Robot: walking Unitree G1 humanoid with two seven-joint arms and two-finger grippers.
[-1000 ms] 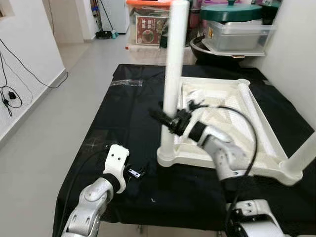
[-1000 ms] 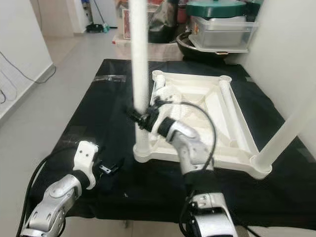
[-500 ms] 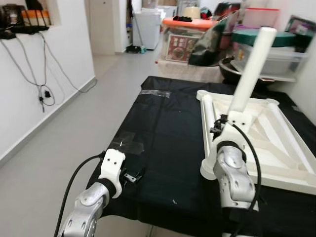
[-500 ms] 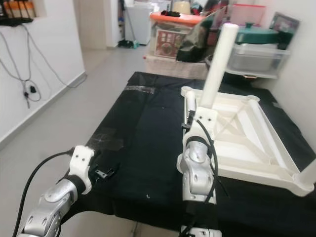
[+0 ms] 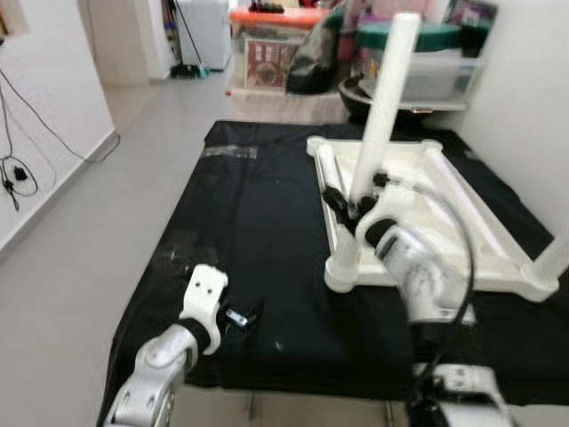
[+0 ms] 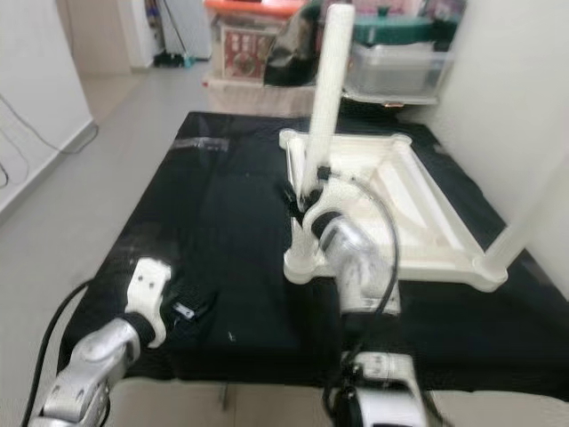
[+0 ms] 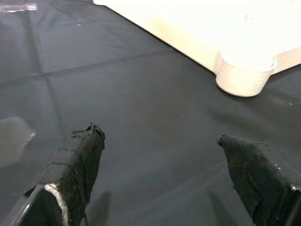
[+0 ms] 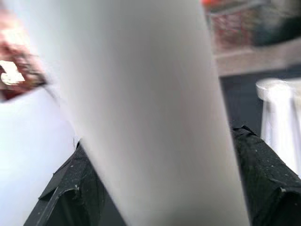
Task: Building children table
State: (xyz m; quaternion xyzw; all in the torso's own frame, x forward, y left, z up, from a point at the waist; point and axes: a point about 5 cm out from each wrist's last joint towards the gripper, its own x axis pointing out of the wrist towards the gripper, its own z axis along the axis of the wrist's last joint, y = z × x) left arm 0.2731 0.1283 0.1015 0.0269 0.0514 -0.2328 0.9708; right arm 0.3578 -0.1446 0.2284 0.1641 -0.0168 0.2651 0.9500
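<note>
Here the head views are a little soft with blur, and the storage boxes (image 5: pixel 423 60) at the far end of the room are cut off at the top edge. The white table frame (image 5: pixel 462 191) lies upside down on the black-covered worktop (image 5: pixel 249 222), toward its right side. One white leg (image 5: pixel 382 107) stands up from the frame's near left corner socket (image 5: pixel 343 271), leaning slightly away from the robot; a second leg (image 5: pixel 553 258) at the near right corner is clipped by the picture's edge. A rounded white bar runs along the frame's left side, as on its right.

The right gripper (image 5: pixel 348 206) reaches forward to the lower part of the upright leg. In the right wrist view the leg (image 8: pixel 146 113) takes up most of the picture, out of focus, with a black finger (image 8: pixel 70 188) on one side and the other on the opposite side, so the fingers are closed around the leg. The exact contact between pad and tube is hard to make out.

The left gripper (image 5: pixel 238 316) rests low over the worktop near its front left edge, well apart from the frame. In the left wrist view its fingers (image 7: pixel 77 165) are spread apart with bare black cloth between them, and the frame's corner socket (image 7: pixel 244 75) sits beyond. A patch of clear tape (image 5: pixel 229 152) lies on the cloth further back.
</note>
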